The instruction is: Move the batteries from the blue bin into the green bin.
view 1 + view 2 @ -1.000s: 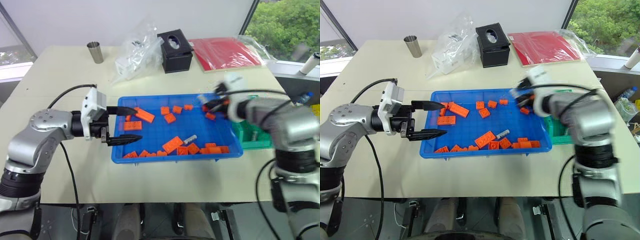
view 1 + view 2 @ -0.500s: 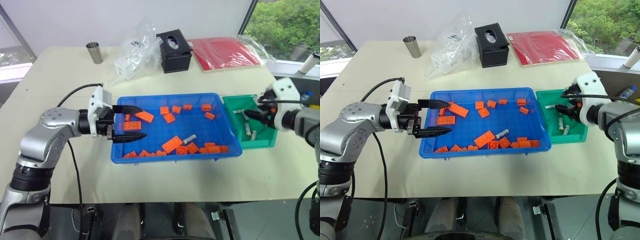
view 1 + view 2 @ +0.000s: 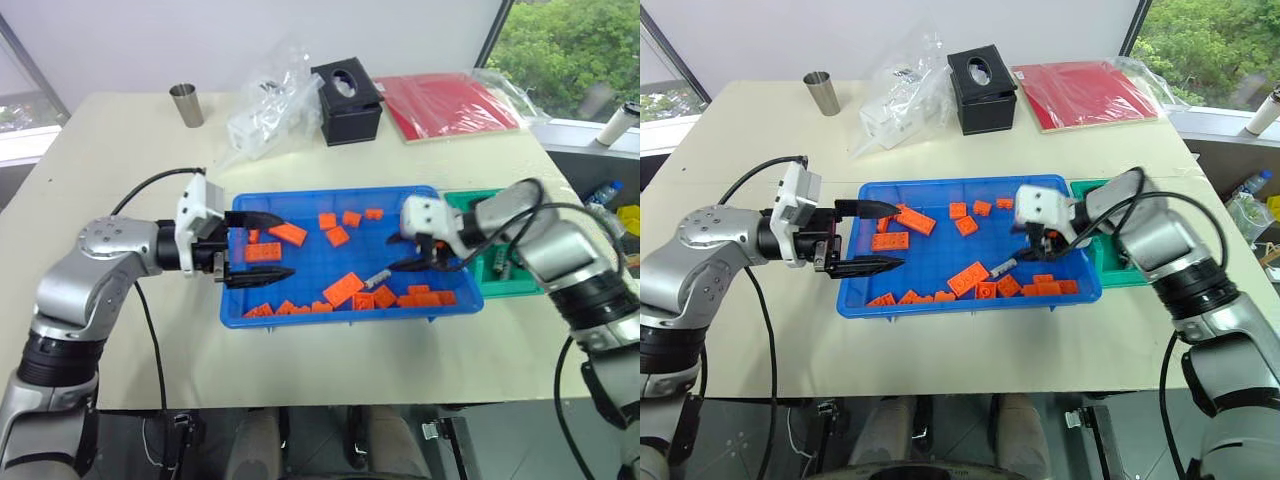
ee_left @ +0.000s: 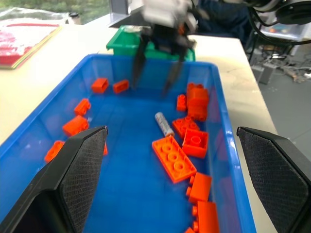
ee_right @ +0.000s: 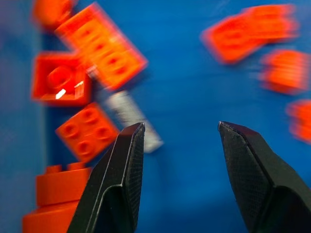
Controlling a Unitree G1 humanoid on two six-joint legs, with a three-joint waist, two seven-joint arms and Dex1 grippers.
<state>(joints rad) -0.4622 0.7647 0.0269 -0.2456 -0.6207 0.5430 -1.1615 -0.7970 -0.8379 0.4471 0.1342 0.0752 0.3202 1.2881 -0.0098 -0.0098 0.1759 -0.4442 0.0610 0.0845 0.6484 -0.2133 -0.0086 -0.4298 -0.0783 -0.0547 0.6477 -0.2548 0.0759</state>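
Right claw (image 3: 398,252) spread above blue bin (image 3: 300,312); battery (image 3: 378,277) just beside.

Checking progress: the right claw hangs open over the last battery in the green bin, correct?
Not quite. The right claw hangs open over the battery, but that battery lies in the blue bin, among orange bricks, as the left wrist view shows.

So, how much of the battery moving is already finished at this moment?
Looks mostly done: one small silver-grey metal battery lies in the wide blue plastic tray among orange plastic bricks. In hand: the right pincer hangs open above it, holding nothing. Left: grasp it and carry it to the small green plastic bin.
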